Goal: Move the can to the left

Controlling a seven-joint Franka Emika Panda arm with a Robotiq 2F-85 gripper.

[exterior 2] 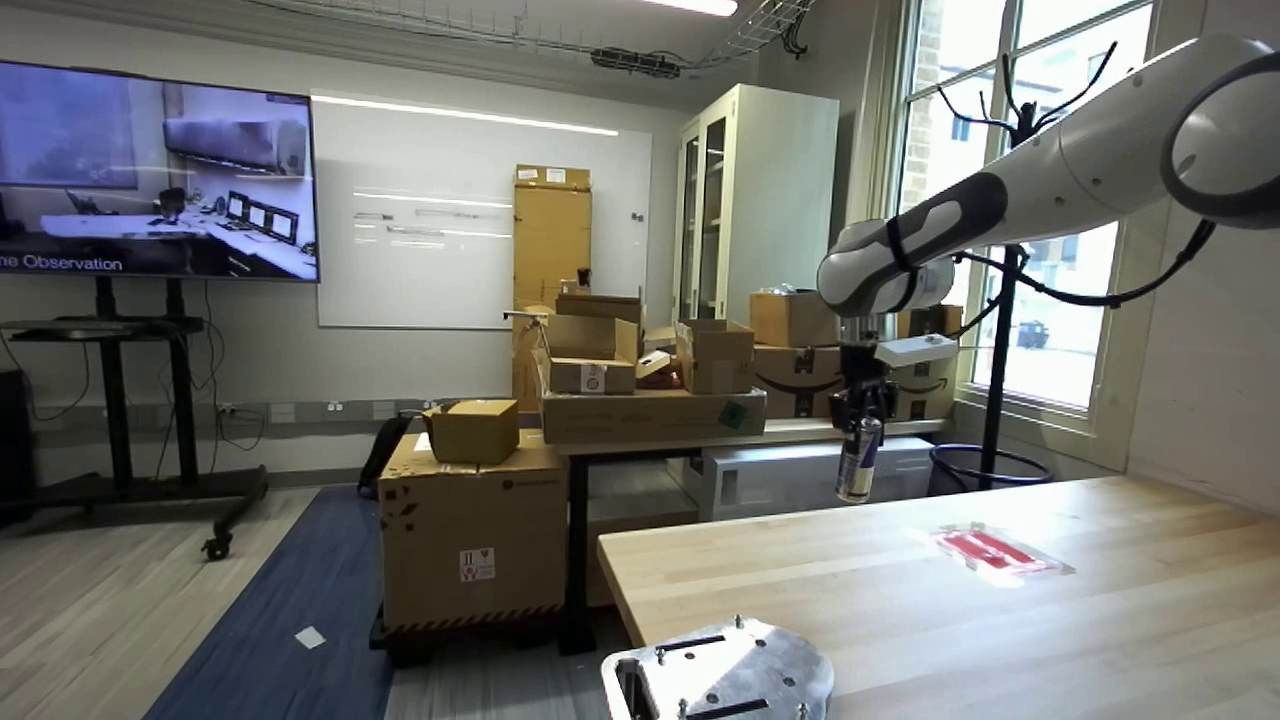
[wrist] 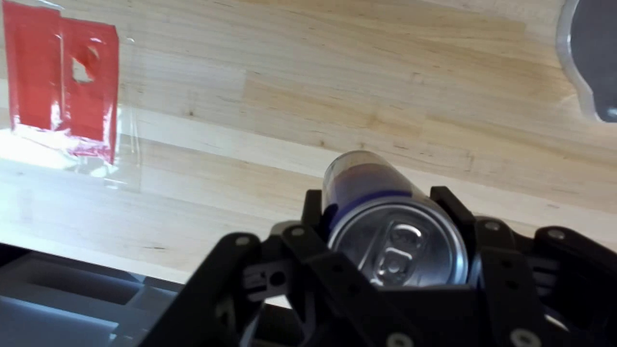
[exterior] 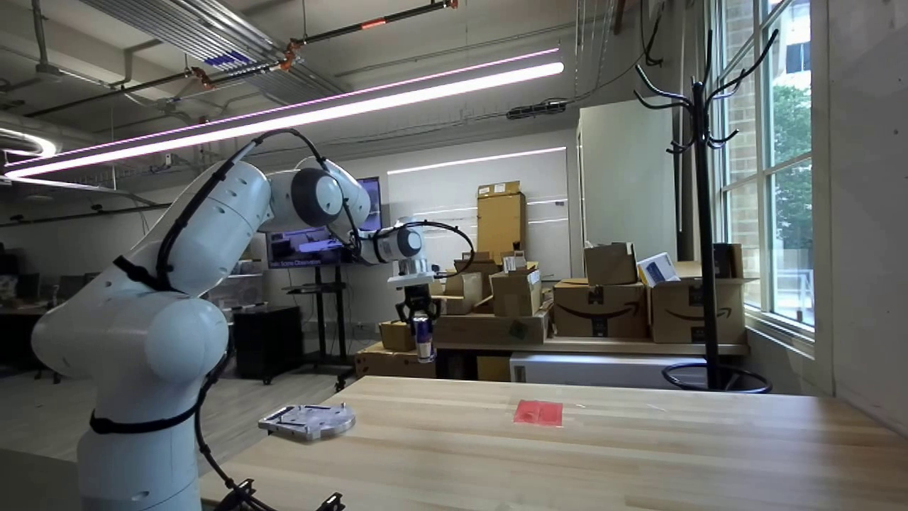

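Our jaws pinch the upper part of the can (exterior: 423, 341), so the gripper (wrist: 380, 202) holds it nearly upright, off the table (exterior: 638, 461) and near its far edge. We would move it left smoothly, keep wood beneath the base, then lower until it sits flat before we let go. The wood is pale, bright with glare around a red patch (exterior: 538, 413) to the right; a metal plate (exterior 2: 740, 668) sits at the near left. Past the far edge we see cardboard boxes (exterior: 599, 306) and a coat rack (exterior: 704, 213).
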